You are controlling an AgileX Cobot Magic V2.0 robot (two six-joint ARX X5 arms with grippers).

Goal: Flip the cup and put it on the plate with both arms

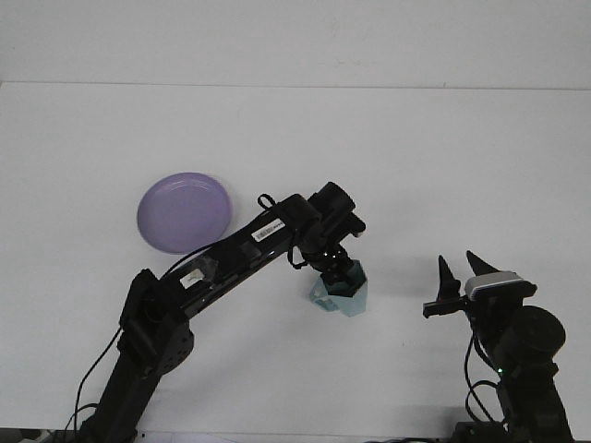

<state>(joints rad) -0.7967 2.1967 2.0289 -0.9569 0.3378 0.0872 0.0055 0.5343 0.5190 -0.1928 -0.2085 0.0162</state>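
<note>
I see a pale teal cup (342, 293), lilac plate (185, 211), plain white table (416, 166), both arms black.

No text, brand, number or sign can be read anywhere. The left arm (231, 263) carries two small labels on its upper side: a white strip (267, 230) near the wrist with dark marks on it, and a paler tag (189, 274) lower down towards the base. Both are too small and blurred for any letter or digit to be made out. The right arm (517, 351) shows a small green light on its body but no lettering. The cup (343, 295), the plate (185, 211) and the table (443, 166) bear no print that shows.
</note>
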